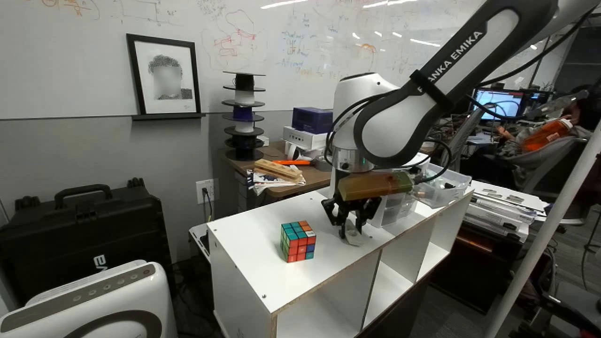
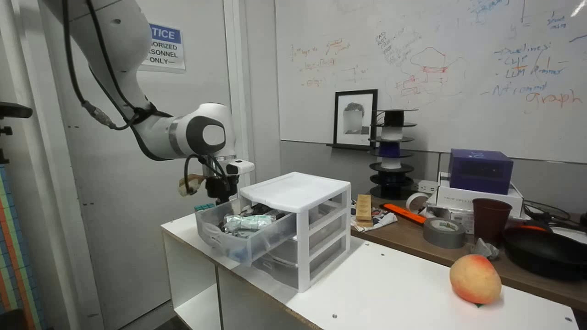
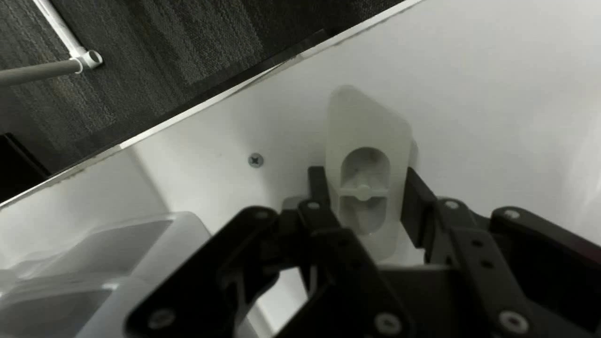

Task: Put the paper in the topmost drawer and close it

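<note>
A pale whitish-grey piece (image 3: 399,126) with two rounded hollows rests on the white cabinet top. My gripper (image 3: 364,188) reaches down over it, with a finger pad against each long side. It looks stiff and moulded. A crumpled whitish-grey wad (image 2: 487,250) lies on the brown desk; which of the two is the paper I cannot tell. In an exterior view the topmost drawer (image 2: 275,243) is pulled out of its white unit (image 2: 298,190), a silvery packet and dark items inside. There the gripper's fingertips are hidden behind the drawer; an exterior view shows the gripper (image 1: 351,230) low at the cabinet.
A Rubik's cube (image 1: 298,241) stands on the cabinet (image 1: 256,263) a little way from the gripper. The drawer unit occupies the same surface, and a peach-coloured fruit (image 2: 475,279) sits past it. The cabinet's front edge runs near the pale piece.
</note>
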You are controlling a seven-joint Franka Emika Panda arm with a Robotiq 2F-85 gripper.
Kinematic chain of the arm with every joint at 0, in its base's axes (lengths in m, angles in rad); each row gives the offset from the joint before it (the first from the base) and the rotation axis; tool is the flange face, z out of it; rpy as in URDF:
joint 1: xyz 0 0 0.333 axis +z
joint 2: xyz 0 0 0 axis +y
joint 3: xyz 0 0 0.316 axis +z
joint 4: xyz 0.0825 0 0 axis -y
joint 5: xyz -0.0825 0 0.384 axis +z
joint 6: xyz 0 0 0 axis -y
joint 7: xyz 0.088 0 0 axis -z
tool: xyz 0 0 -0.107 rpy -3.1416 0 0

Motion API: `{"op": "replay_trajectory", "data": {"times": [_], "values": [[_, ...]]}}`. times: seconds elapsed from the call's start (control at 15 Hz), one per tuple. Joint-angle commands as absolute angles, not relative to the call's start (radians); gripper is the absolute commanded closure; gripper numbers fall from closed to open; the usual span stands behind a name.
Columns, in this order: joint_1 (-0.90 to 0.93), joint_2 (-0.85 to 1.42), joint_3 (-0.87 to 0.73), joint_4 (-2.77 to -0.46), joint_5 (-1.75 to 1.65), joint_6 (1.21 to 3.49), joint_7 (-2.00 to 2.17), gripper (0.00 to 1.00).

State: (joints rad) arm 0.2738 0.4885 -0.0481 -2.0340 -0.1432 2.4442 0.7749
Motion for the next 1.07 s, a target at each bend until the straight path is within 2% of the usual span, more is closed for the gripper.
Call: {"op": "replay_trajectory", "data": {"times": [0.0,1.0], "values": [[0.335,0.444,-0.06,-2.013,-0.208,2.354,0.834,0.85],[0.363,0.059,0.111,-2.118,-0.37,2.187,0.947,0.85]]}}
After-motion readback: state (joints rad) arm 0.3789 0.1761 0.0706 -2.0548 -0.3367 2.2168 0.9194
